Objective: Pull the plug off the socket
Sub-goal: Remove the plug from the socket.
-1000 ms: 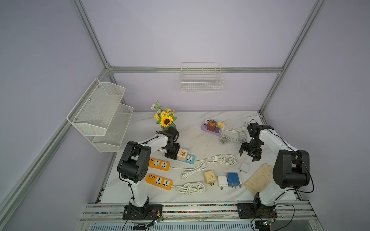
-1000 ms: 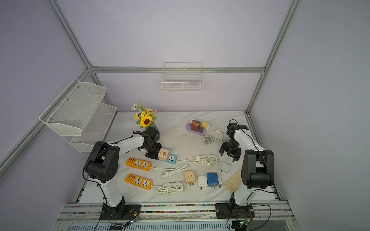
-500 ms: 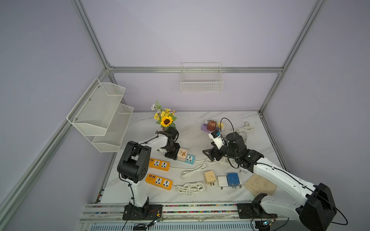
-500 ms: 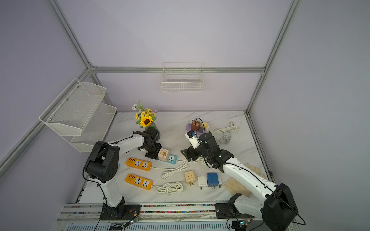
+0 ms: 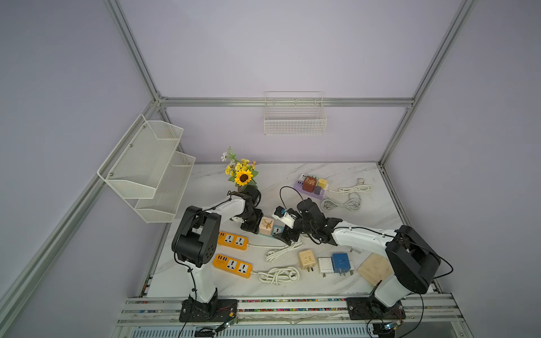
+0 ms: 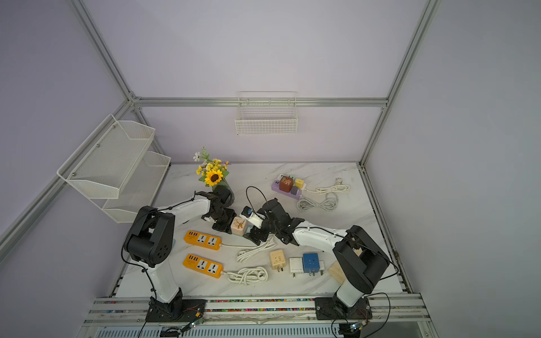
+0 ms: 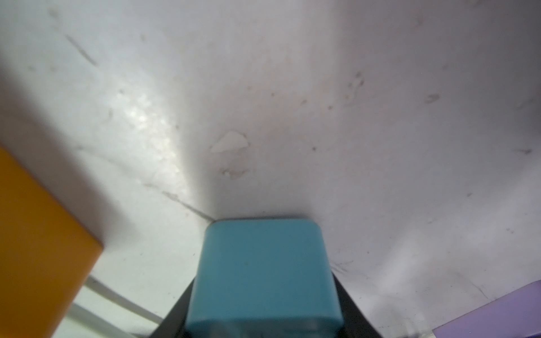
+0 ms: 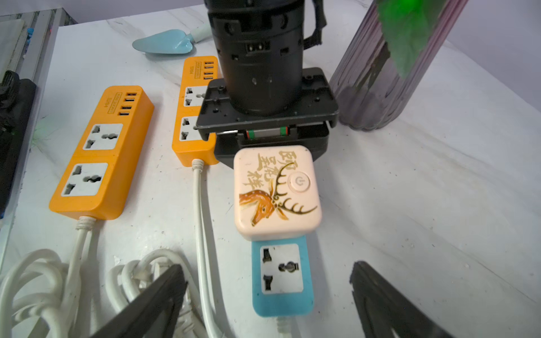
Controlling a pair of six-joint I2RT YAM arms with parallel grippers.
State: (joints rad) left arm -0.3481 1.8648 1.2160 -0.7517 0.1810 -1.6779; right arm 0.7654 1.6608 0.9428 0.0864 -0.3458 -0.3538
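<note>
A pink cube plug [image 8: 276,190] with a deer picture sits plugged into a short blue socket strip [image 8: 282,278] lying on the marble table. Both top views show the plug [image 5: 266,225] [image 6: 238,226] mid-table. My left gripper [image 5: 253,226] [image 6: 224,224] is shut on the far end of the blue socket [image 7: 263,275], just behind the plug. My right gripper [image 8: 268,269] [image 5: 285,235] hovers at the socket's cord end. It is open wide, one dark finger on each side of the strip, touching nothing.
Two orange power strips [image 5: 232,240] [image 5: 232,264] with coiled white cords [image 5: 278,275] lie near the front. A vase of sunflowers [image 5: 243,178] stands close behind the left gripper. A purple strip with cubes [image 5: 311,184], loose adapters [image 5: 341,262] and a wooden block [image 5: 374,269] lie to the right.
My right arm swung from the table's right side to the middle, beside the blue socket, and its jaws opened wider. The left arm stayed put.
</note>
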